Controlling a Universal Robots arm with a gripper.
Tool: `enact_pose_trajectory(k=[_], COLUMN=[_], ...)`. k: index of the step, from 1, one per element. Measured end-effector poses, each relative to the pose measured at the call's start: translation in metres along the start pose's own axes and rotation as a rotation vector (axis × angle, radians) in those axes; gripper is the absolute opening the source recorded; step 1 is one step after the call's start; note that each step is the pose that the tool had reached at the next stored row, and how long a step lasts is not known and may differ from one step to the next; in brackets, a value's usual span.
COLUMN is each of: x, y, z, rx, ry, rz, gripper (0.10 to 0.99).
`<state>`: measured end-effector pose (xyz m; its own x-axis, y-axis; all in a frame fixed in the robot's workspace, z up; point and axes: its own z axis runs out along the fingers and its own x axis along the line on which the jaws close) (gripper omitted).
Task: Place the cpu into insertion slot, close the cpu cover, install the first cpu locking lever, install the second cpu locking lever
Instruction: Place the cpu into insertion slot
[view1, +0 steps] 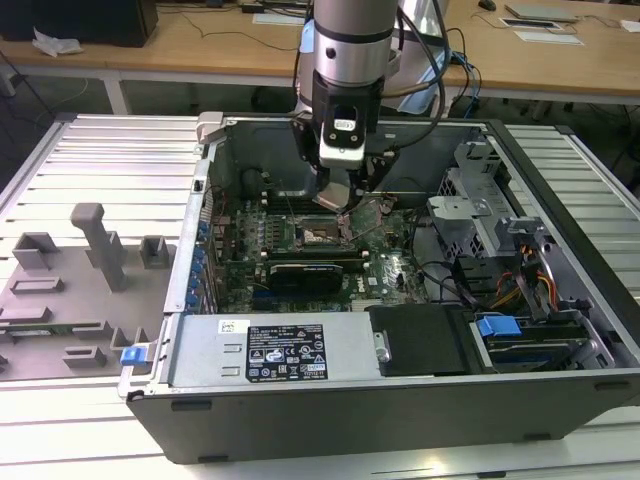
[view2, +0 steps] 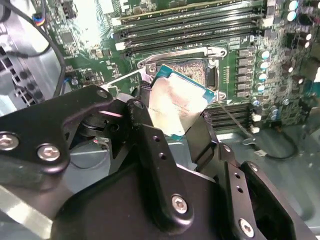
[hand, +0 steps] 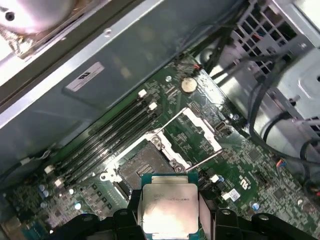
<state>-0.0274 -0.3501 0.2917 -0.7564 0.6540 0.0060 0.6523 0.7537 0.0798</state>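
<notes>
Pincer (hand: 168, 221) clenched on the cpu (hand: 167, 207), gripping two opposite edges. Chip is flat and square, with a dull silver-grey lid and a green border. It hangs just above the insertion slot (hand: 145, 167), unseated. The cpu cover (hand: 202, 127) lies swung open beside the slot.

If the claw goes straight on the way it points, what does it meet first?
Probably the open socket, reached first by the chip that the claw holds; nothing seems between them, though depth is unclear.
</notes>
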Motion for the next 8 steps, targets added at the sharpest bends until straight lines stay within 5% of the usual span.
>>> enact_pose_trajectory(k=[8], x=[0.0], y=[-0.0002], z=[0.0019], rx=[-0.001], ry=[-0.0131], rz=[0.162], gripper=[0.537])
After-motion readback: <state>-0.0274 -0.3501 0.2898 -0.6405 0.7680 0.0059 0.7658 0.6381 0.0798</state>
